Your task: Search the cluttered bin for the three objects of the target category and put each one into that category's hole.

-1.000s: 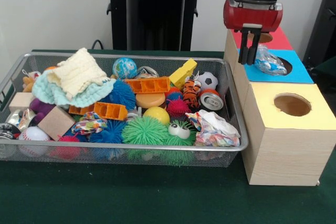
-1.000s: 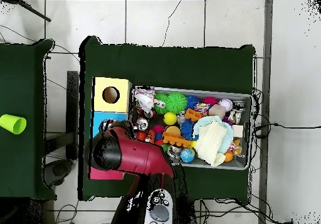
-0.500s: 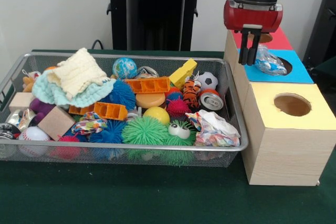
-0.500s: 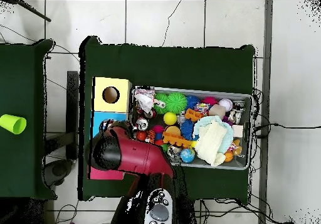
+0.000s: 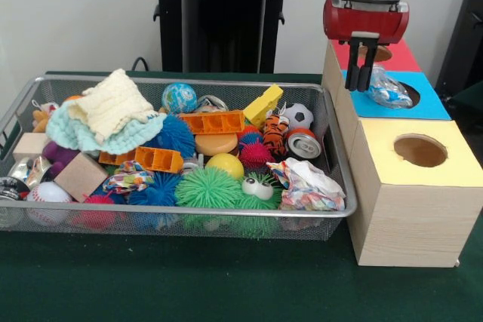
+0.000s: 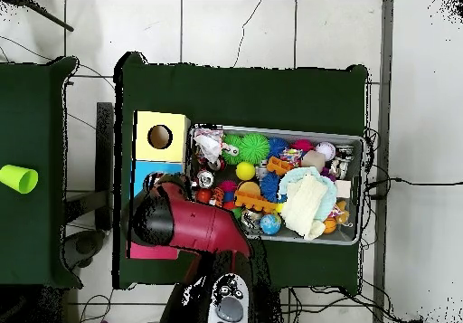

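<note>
No brand, label or writing can be read on anything in either view.

In the front view the pincer [image 5: 361, 81] hangs over the blue box [image 5: 426, 105], its two dark fingers drawn close together with nothing between them. Just at its 3 o'clock a crumpled clear plastic bottle [image 5: 386, 87] lies on the blue top, at the rim of that box's hole and apart from the fingers. The red box [image 5: 400, 56] stands at the blue one's 12 o'clock and the yellow box [image 5: 421, 164] at its 6 o'clock, with an open round hole.

The wire bin [image 5: 173, 220] sits on the green tabletop [image 5: 189, 284], heaped with toys: a cream knitted cloth [image 5: 109, 103], an orange block [image 5: 213, 122], a crushed can [image 5: 304, 144] and a crumpled wrapper [image 5: 308, 185].

The overhead view hides the pincer, the bottle and most of the blue and red boxes beneath the red arm [image 6: 185, 224]; it alone shows a green cup [image 6: 18, 178] on a second tabletop at 9 o'clock.
</note>
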